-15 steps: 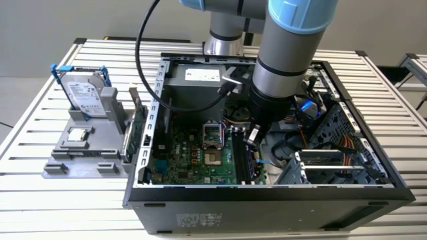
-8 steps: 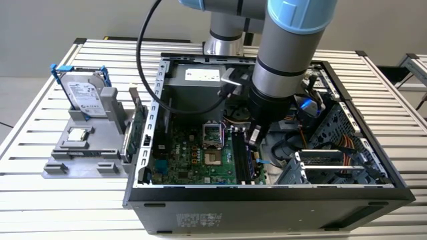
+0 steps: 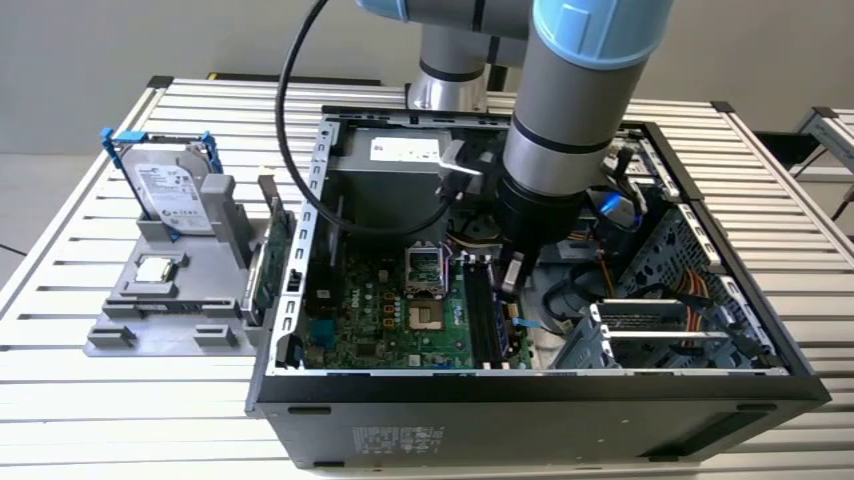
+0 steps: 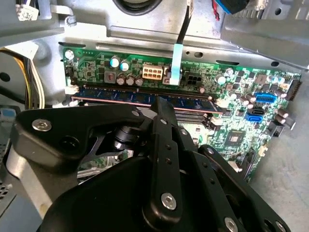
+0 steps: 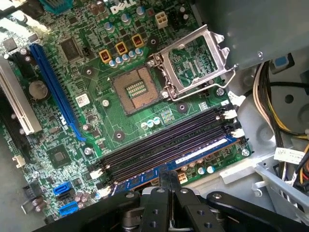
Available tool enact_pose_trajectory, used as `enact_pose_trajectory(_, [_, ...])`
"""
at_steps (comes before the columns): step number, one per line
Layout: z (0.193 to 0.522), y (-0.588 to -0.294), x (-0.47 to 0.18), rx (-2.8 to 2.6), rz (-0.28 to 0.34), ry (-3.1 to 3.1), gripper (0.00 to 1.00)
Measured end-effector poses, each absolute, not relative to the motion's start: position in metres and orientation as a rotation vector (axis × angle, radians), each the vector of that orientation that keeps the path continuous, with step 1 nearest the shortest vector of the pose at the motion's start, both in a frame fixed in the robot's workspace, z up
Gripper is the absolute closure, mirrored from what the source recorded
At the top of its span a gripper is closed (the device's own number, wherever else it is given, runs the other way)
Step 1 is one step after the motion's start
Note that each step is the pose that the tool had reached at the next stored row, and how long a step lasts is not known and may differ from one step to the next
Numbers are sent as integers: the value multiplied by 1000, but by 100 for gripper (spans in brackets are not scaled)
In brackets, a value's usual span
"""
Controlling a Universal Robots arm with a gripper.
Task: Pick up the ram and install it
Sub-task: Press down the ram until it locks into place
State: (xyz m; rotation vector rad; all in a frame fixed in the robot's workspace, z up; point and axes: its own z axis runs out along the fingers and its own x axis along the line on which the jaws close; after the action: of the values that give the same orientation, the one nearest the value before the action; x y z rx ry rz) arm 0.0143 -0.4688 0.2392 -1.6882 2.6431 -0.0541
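The ram (image 4: 111,94) is a long blue-green stick lying in the outermost memory slot of the motherboard (image 5: 159,118). In the first wrist view the ram (image 5: 203,153) runs beside three empty black slots (image 5: 164,140). My gripper (image 4: 159,102) is shut, with its black fingertips together at the ram's top edge near the middle of its length. The first wrist view shows the gripper (image 5: 167,175) at the same spot. In the exterior view the gripper (image 3: 511,285) reaches down inside the open computer case (image 3: 534,400) over the slots.
Left of the case a grey holder (image 3: 160,320) carries a silver drive in a blue frame (image 3: 167,190), a small square silver chip (image 3: 158,268) and a thin green board on edge (image 3: 274,260). The CPU socket (image 5: 135,89) stands open. Cables (image 3: 667,290) crowd the case's right side.
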Motion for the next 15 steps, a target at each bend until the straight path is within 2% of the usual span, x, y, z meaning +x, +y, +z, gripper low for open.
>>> enact_pose_trajectory(15, [239, -469, 14, -1869, -53, 2515, 100])
